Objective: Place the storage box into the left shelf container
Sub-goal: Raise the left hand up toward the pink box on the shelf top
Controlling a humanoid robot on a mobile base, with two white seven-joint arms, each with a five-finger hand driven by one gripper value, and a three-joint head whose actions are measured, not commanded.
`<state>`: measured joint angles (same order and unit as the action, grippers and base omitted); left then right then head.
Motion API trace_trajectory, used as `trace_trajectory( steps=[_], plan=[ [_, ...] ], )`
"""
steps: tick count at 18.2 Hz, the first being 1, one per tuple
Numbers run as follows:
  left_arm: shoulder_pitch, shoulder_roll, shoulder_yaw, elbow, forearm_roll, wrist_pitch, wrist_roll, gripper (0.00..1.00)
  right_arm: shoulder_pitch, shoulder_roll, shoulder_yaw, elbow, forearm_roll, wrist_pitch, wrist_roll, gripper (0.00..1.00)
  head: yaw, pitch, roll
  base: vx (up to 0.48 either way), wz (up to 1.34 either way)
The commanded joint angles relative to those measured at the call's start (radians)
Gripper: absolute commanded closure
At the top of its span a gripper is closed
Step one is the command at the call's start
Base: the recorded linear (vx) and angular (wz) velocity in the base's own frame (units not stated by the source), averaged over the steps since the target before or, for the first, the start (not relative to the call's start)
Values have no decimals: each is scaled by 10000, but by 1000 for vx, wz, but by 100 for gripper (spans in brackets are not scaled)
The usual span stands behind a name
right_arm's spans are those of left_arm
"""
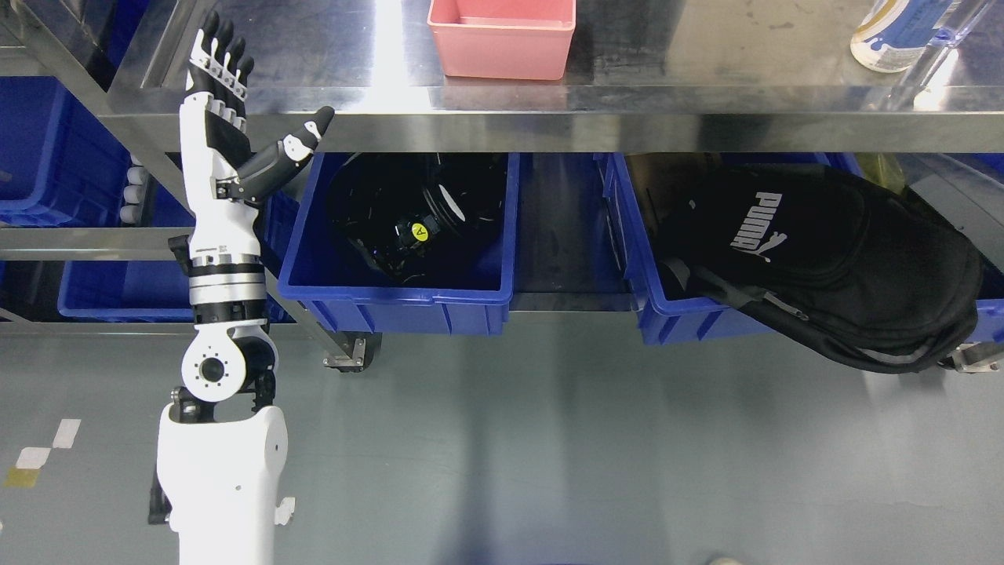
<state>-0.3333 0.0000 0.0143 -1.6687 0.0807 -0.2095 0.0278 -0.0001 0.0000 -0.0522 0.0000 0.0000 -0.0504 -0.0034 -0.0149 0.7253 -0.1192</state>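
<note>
Head view looked down on a steel shelf unit (643, 110) standing on a grey floor (549, 455). Beneath its top surface sat two blue bins. The right bin (667, 314) held a black backpack (831, 259) that spilled over its front rim. The left bin (400, 294) held dark, glossy items, too shadowed to identify, one with a small yellow sticker. More blue bins (47, 149) showed at the far left. The white left arm rose from the lower left, its left hand (227, 118) raised against the shelf edge, just left of the left bin, fingers straight and thumb spread wide, holding nothing. A pink box (502, 35) rested on the shelf top, above the left bin. A bottle (894, 35) stood at the top right.
</note>
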Motion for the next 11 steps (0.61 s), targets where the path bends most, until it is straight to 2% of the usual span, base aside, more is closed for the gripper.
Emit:
trace_trajectory(
  steps=[1,4,8,10,11],
  plan=[
    [-150,175,532,-33,67,40,-291,0,-45,-175,0,-175,-215,13,3,0,0,0,0,0,0],
    [-332,175,669,-3,52,40,-2158,0,-45,-175,0,-175,-215,13,18,0,0,0,0,0,0],
    [-1466,175,1221,-3,36,391,-4019,0,-45,-175,0,-175,-215,13,18,0,0,0,0,0,0],
    [-2523,657,1681,28,36,1019,-4556,0,-30,-175,0,-175,-215,13,18,0,0,0,0,0,0],
    [-3104,1161,1637,104,36,1173,-4832,0,-45,-175,0,-175,-215,13,3,0,0,0,0,0,0]
  ],
)
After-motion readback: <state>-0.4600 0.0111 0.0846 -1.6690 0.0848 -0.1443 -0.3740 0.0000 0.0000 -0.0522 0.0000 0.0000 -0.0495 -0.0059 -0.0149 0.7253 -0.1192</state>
